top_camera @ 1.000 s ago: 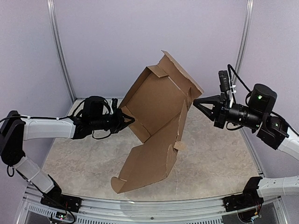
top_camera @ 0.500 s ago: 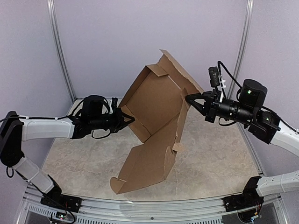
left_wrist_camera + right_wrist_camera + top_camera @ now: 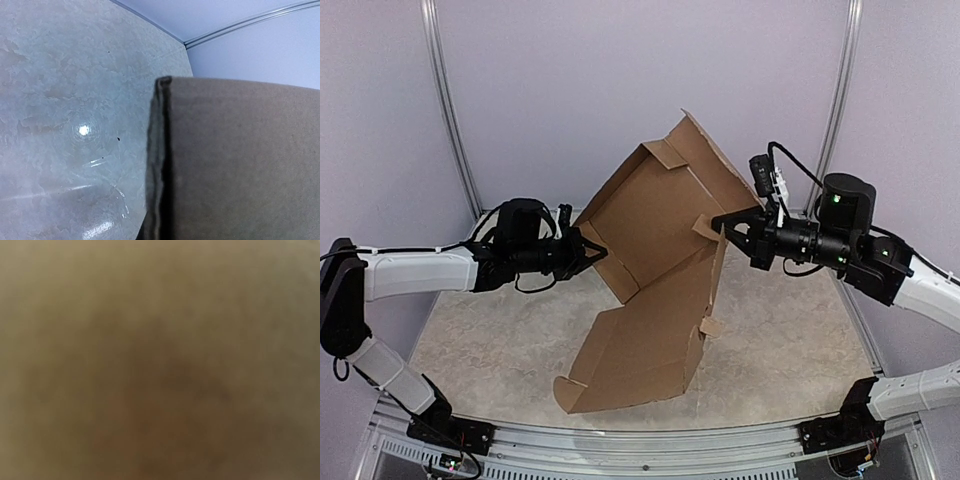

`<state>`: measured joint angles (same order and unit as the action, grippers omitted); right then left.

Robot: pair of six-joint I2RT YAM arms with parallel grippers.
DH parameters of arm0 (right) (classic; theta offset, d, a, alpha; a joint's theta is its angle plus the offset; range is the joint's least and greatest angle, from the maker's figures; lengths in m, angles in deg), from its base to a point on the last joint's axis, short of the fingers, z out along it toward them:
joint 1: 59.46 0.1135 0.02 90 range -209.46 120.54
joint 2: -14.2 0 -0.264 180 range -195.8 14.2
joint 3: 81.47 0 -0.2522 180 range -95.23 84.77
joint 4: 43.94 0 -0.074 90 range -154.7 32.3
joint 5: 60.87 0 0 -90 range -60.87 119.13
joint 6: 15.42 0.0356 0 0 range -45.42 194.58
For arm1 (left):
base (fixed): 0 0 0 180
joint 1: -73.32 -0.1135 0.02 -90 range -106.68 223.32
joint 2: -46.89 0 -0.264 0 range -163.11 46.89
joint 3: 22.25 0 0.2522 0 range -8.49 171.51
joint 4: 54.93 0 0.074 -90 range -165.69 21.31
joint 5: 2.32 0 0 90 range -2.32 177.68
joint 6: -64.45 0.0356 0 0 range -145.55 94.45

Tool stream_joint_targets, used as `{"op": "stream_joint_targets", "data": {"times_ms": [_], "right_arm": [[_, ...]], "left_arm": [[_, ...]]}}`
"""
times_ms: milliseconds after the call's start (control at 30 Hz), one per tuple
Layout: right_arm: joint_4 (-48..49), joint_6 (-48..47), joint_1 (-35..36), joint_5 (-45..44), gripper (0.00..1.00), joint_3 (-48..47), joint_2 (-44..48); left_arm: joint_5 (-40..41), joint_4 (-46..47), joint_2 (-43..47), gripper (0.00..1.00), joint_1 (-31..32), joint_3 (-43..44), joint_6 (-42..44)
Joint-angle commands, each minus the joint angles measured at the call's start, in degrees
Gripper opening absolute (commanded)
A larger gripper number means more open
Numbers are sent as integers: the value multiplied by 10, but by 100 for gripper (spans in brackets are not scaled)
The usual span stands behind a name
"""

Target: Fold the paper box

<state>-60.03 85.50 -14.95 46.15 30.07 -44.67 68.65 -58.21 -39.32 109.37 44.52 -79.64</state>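
Note:
The paper box [image 3: 655,215] is a brown cardboard sheet held up off the table and tilted, its shallow tray facing the camera. A long lid panel [image 3: 640,350] hangs down to the table. My left gripper [image 3: 595,250] is shut on the tray's left wall. That wall's edge [image 3: 160,150] fills the right half of the left wrist view, hiding the fingers. My right gripper [image 3: 722,222] is shut, its tip pressed against the box's right side flap [image 3: 705,228]. Blurred brown cardboard [image 3: 160,360] fills the right wrist view.
The marbled tabletop [image 3: 780,330] lies under the box. Pale walls with metal posts [image 3: 450,120] close the back and sides. A metal rail [image 3: 650,440] runs along the near edge between the arm bases.
My right gripper has moved left into the box's right side and pushed the side flap inward. The box's top has shifted slightly right and the hanging lid panel has swung. The left gripper has kept its grip.

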Motion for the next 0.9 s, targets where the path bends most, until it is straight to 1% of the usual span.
{"op": "stream_joint_targets", "data": {"times_ms": [0, 300, 433, 667, 767, 867], "right_arm": [[-77, -22, 7, -28, 0, -14, 7], [-99, -30, 7, -43, 0, -32, 42], [-144, -36, 7, -52, 0, -37, 66], [-225, -40, 7, -64, 8, -39, 119], [-247, -38, 7, -61, 13, -43, 130], [-249, -27, 7, -49, 18, -49, 129]], "left_arm": [[-21, 3, 18, 0, 7, 31, 12], [26, -49, 26, 0, 7, 35, 52], [69, -73, 41, 0, 4, 28, 68], [127, -116, 78, 0, -10, 22, 94], [170, -140, 97, 0, -10, 23, 111], [220, -162, 114, 0, -10, 21, 122]]}}
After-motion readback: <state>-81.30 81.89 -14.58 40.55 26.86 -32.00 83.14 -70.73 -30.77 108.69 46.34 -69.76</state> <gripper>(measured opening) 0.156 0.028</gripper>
